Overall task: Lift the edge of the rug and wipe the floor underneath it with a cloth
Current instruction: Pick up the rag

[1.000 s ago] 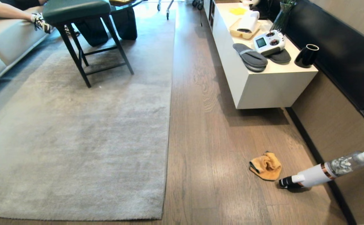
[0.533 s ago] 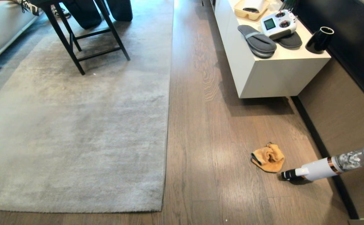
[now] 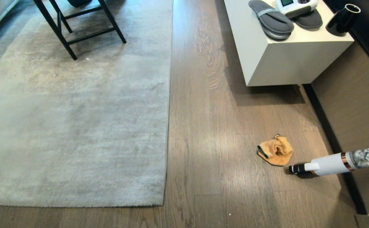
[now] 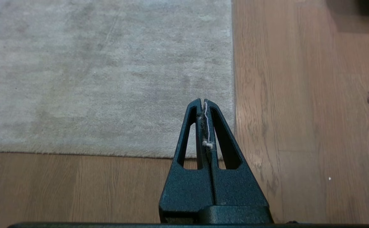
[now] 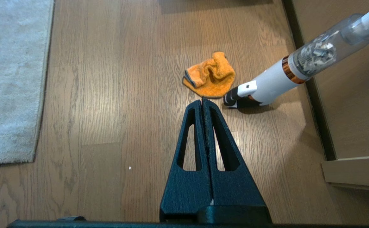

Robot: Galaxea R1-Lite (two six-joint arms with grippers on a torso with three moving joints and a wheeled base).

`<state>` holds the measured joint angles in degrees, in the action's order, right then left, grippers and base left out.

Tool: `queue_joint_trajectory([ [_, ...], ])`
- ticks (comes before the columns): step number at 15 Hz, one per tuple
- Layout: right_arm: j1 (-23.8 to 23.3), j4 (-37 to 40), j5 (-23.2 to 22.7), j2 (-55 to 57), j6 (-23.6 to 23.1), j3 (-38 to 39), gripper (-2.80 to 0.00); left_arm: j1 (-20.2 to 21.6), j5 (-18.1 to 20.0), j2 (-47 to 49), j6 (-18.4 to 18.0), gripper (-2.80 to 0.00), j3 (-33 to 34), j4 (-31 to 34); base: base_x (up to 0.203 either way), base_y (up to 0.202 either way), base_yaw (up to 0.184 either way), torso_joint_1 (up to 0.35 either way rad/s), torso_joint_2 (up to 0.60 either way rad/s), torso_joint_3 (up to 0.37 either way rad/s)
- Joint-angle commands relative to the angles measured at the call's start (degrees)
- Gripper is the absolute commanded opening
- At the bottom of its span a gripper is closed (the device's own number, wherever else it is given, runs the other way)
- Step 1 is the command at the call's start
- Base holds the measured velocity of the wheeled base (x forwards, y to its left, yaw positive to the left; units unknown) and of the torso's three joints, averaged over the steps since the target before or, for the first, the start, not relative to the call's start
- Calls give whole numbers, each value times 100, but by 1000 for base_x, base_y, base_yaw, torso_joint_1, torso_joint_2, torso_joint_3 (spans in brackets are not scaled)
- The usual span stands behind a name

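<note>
The floor (image 3: 222, 126) is brown wood plank with dark wavy grain and a slight sheen. On it lies a pale grey-beige short-pile rug, its rug edge (image 3: 168, 126) straight, flat, ending in a square near corner. A white cabinet (image 3: 285, 60) carries dark grey slippers (image 3: 271, 20). The cloth (image 3: 275, 149), crumpled orange-yellow with dark trim, lies on bare planks well apart from the rug, just beside a white vacuum nozzle (image 3: 323, 165). The left gripper (image 4: 204, 103) hangs closed over the rug's corner; the right gripper (image 5: 202, 102) hangs closed near the cloth.
</note>
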<state>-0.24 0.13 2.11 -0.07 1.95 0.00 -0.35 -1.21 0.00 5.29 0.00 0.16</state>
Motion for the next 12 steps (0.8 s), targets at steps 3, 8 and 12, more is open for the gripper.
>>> queue_joint_trajectory([
  [3, -2, 4, 0, 7, -2, 0, -280, 0, -2, 0, -2, -280, 0, 2, 0, 0, 0, 3, 3, -197],
  [8, -2, 4, 0, 7, 7, 0, -280, 0, -2, 0, -2, -280, 0, 2, 0, 0, 0, 4, 5, -197],
  [12, -2, 4, 0, 7, -1, 0, -280, 0, -2, 0, -2, -280, 0, 2, 0, 0, 0, 5, 6, -197],
])
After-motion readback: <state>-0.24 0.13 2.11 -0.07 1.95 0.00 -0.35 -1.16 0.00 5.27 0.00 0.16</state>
